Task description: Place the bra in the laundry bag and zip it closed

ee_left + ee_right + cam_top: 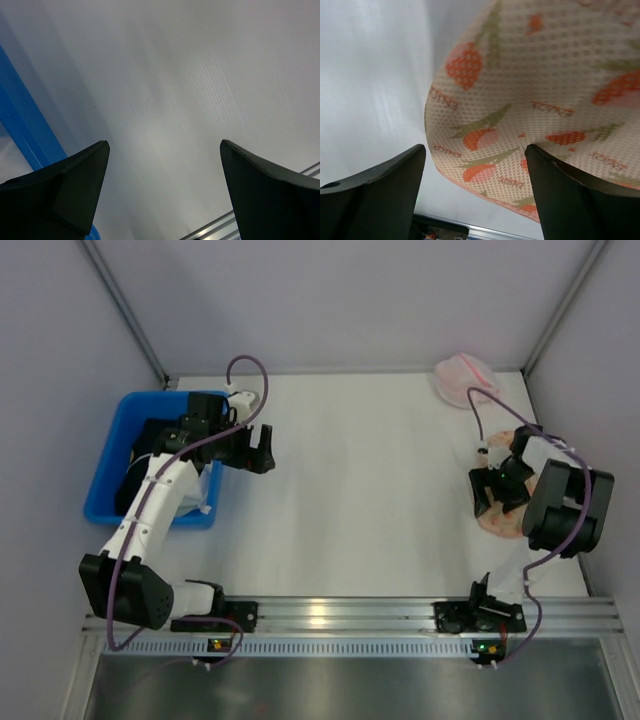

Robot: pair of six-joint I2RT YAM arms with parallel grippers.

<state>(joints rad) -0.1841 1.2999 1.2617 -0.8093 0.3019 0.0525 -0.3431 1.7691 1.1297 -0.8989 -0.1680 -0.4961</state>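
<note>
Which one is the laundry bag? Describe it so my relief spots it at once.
Go to the right edge of the white table, about midway between front and back. The flat peach-beige mesh pouch lies there, under the right hand. Unlike the pink-and-white bundle in the far corner, it bears red-orange marks with green stems.

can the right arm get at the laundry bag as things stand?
Probably yes. The right gripper is open and sits right over the laundry bag, at its rounded edge, with nothing visible in between.

The laundry bag (pixel 530 95), peach mesh with red-orange flowers, lies flat at right.
</note>
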